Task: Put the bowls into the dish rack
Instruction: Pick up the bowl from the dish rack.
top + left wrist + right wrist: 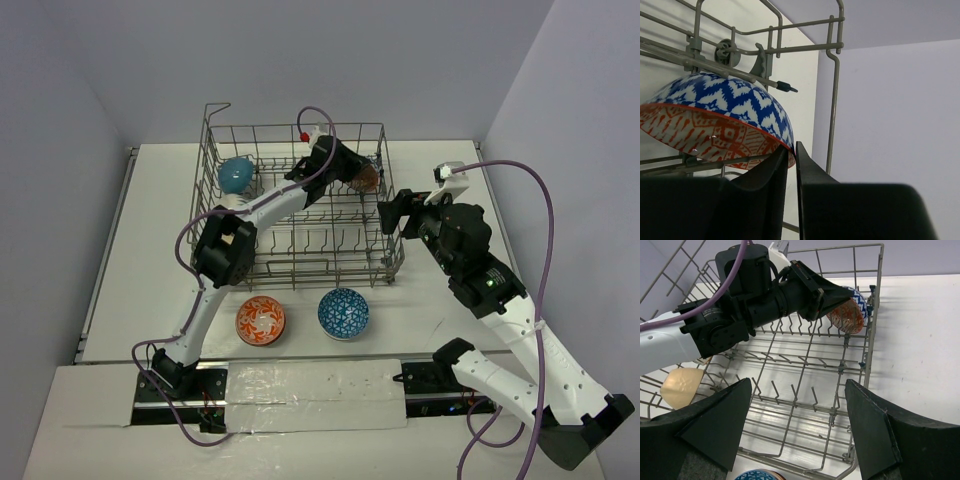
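white desk [150,250] carries large rectangular grey wire dish rack [320,245] toward far side. left tool [792,150] reaches into rack's far right corner, jaws pinched on rim of round blue-and-white zigzag bowl [730,110], orange-patterned inside, tipped on edge by rack wall. right tool [392,215] spread wide, holding nothing, just beside rack's right wall. round teal bowl [235,175] in rack's far left. round orange-and-white patterned bowl [260,321] and round blue patterned bowl [343,314] on desk, just before rack's near side.

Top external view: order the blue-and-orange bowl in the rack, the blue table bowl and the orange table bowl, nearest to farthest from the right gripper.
1. Blue-and-orange bowl, in the rack, far right.
2. Blue table bowl, just before the rack.
3. Orange table bowl, farther left.
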